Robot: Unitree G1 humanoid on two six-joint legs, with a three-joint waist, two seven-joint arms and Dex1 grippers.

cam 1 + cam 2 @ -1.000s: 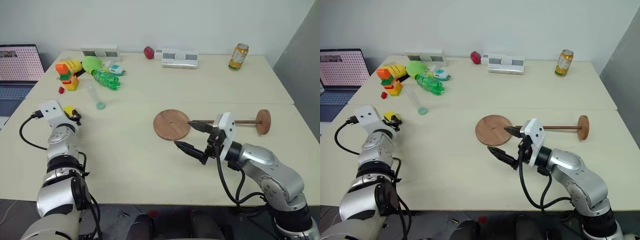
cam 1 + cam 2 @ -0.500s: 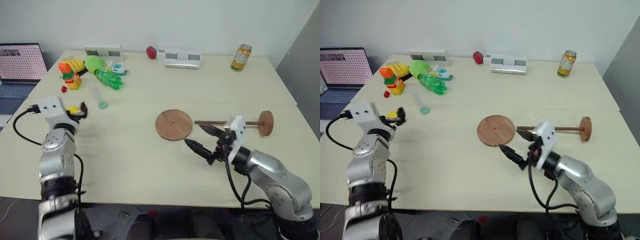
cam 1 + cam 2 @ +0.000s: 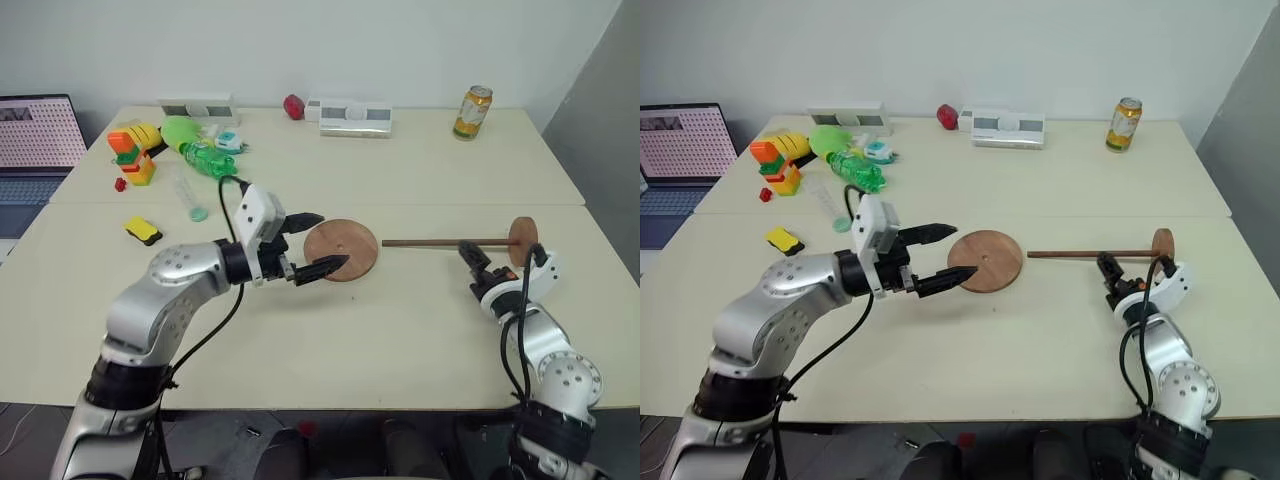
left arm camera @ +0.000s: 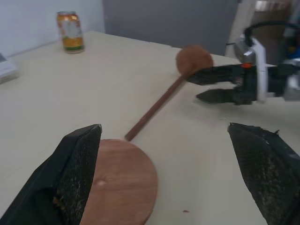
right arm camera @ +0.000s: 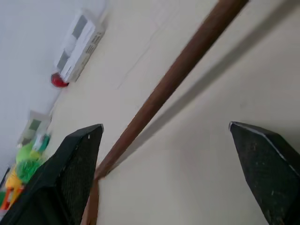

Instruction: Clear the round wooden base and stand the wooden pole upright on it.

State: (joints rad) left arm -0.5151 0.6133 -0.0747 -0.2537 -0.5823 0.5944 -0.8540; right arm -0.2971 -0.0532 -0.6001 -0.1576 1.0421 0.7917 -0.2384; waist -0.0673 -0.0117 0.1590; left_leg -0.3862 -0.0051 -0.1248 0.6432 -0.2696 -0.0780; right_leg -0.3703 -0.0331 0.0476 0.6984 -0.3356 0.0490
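The round wooden base (image 3: 347,250) lies flat mid-table with nothing on it. My left gripper (image 3: 318,243) hovers at its left edge, open, one finger over the rim and one in front of it, holding nothing. The wooden pole (image 3: 445,241) lies on its side to the right of the base, its end disc (image 3: 523,241) at the far right. My right gripper (image 3: 478,272) sits just in front of the pole near that disc, open and empty. The left wrist view looks over the base (image 4: 119,183) and along the pole (image 4: 154,108) to the right gripper (image 4: 213,84).
A small yellow-and-black block (image 3: 143,231) lies at the left. A clear tube (image 3: 189,193), green bottle (image 3: 205,156) and toy blocks (image 3: 133,152) crowd the back left. White boxes (image 3: 355,115), a red thing (image 3: 295,105) and a can (image 3: 472,111) line the back. A laptop (image 3: 35,140) stands left.
My left arm swung right from the table's left side to the base, leaving the yellow block behind. My right gripper moved right, away from the base, to the pole's disc end.
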